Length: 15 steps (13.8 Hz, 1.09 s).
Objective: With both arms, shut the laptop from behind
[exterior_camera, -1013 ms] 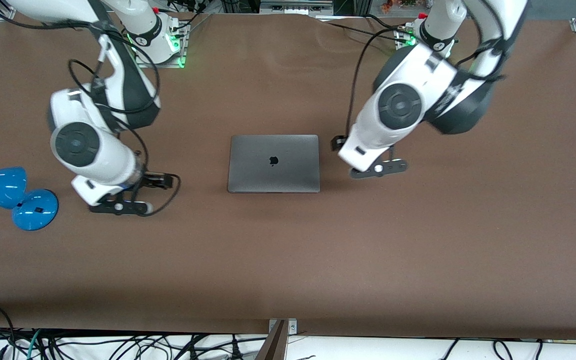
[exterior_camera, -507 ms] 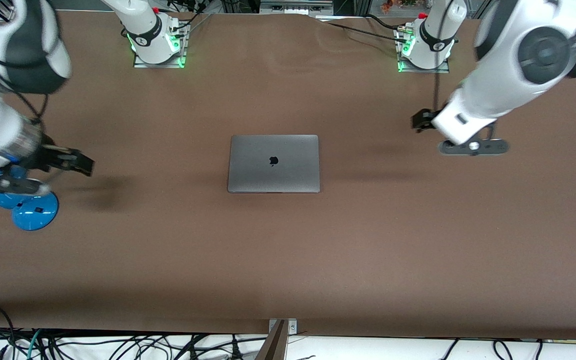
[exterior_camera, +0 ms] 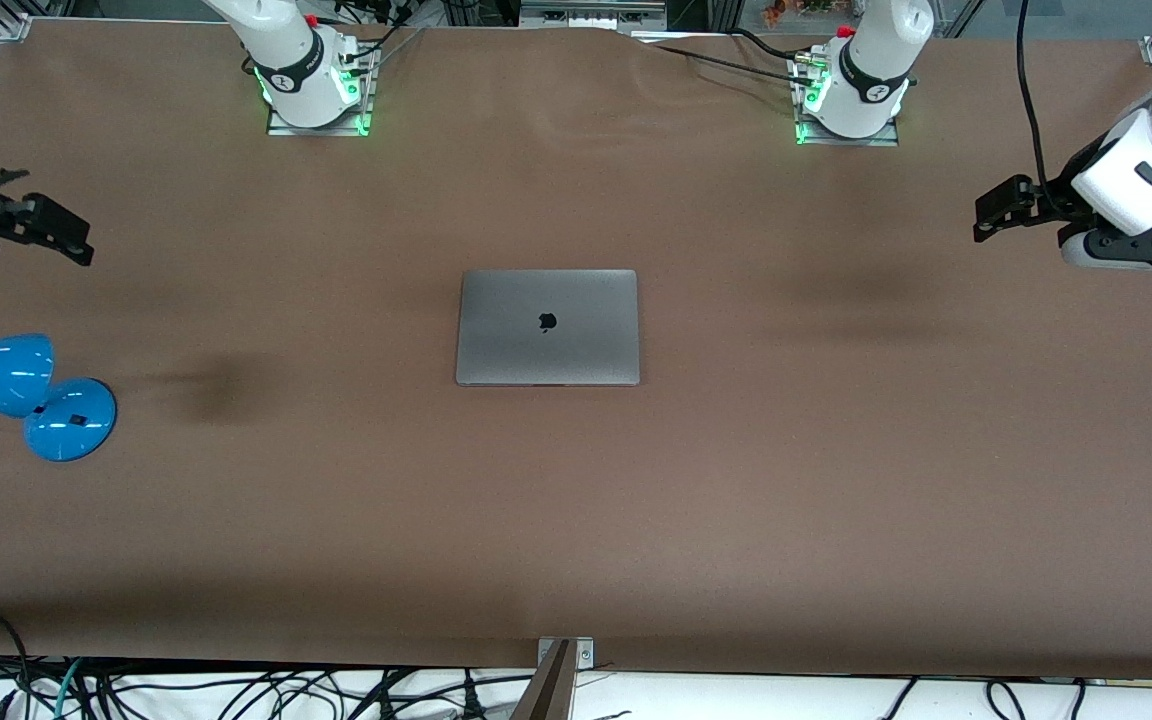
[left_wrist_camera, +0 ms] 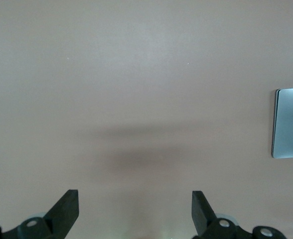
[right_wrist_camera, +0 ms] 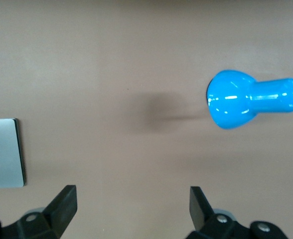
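Note:
The space-grey laptop [exterior_camera: 547, 326] lies shut and flat in the middle of the brown table, apple logo up. An edge of it shows in the left wrist view [left_wrist_camera: 290, 123] and in the right wrist view [right_wrist_camera: 4, 152]. My left gripper [exterior_camera: 998, 212] is up in the air over the left arm's end of the table, open and empty [left_wrist_camera: 134, 211]. My right gripper [exterior_camera: 61, 240] is up over the right arm's end of the table, open and empty [right_wrist_camera: 131, 208]. Both are well apart from the laptop.
A blue desk lamp [exterior_camera: 26, 395] lies near the table edge at the right arm's end, below my right gripper; it also shows in the right wrist view [right_wrist_camera: 246, 102]. The arm bases [exterior_camera: 311, 75] [exterior_camera: 851, 85] stand along the table's top edge.
Both arms have swung up and outward, away from the shut laptop, toward their own ends of the table. The laptop has not moved.

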Available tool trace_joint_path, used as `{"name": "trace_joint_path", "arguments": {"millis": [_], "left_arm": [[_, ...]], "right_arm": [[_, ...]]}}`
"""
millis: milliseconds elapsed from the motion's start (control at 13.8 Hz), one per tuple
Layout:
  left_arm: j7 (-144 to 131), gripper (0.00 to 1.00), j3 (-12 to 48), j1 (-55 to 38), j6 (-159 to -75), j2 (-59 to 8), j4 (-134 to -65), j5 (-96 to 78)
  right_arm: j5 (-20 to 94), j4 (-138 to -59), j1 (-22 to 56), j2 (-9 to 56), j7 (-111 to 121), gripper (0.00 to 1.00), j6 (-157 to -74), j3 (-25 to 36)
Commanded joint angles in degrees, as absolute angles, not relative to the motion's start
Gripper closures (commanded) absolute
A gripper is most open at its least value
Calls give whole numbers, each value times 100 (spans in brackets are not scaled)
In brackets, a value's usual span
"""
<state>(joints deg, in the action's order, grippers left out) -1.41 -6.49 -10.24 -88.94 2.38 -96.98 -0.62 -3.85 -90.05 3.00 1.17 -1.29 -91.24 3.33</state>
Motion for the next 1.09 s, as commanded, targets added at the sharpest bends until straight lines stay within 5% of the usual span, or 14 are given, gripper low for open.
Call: {"name": "trace_joint_path", "arguments": {"millis": [0,1013], "left_arm": [[-201,0,-642,-1142,-8894,229,-9589,-167],[-220,0,-624,-1204,-8895,202,-9589,-97]], "right_arm": [[-107,-9255,211,53,-141,0,-9150,351],[-123,-9202,202,70,-123,0,-8938,360]]}}
